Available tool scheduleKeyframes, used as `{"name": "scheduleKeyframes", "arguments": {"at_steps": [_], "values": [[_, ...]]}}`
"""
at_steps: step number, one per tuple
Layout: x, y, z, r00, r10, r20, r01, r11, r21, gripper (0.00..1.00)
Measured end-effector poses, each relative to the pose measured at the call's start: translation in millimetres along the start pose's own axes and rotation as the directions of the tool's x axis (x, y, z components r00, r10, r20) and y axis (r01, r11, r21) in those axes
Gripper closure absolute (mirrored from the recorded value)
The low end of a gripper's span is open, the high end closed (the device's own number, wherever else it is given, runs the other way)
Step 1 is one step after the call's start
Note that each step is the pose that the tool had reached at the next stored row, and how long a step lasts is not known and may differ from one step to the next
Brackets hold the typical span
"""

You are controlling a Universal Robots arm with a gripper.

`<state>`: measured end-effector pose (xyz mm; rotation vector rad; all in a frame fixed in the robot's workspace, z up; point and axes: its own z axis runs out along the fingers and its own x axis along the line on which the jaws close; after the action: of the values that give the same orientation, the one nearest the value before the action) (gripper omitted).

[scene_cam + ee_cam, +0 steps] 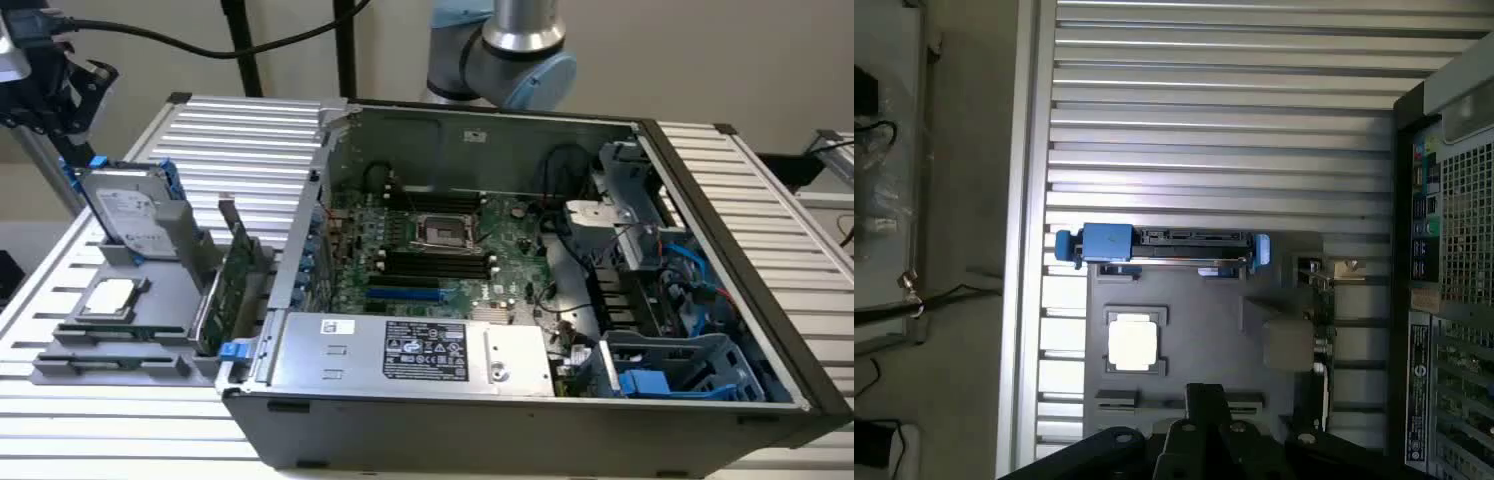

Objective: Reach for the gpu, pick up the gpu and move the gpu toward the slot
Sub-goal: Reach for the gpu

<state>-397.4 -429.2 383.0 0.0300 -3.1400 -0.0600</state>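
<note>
The gpu (240, 268) stands on edge at the grey tray's (80, 366) edge beside the computer case (534, 432), untouched. From the wrist it shows only edge-on. The gripper (60, 108) hangs above the hard drive (134, 215), cut off; open or closed, I cannot tell.

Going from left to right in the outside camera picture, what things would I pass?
hard drive → gpu → motherboard → blue drive cage
</note>
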Motion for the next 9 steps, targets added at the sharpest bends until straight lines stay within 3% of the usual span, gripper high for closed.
{"name": "scheduleKeyframes", "arguments": {"at_steps": [9], "values": [[0.0,0.0,0.0,1.0,0.0,0.0,0.0,1.0,0.0,0.89]]}}
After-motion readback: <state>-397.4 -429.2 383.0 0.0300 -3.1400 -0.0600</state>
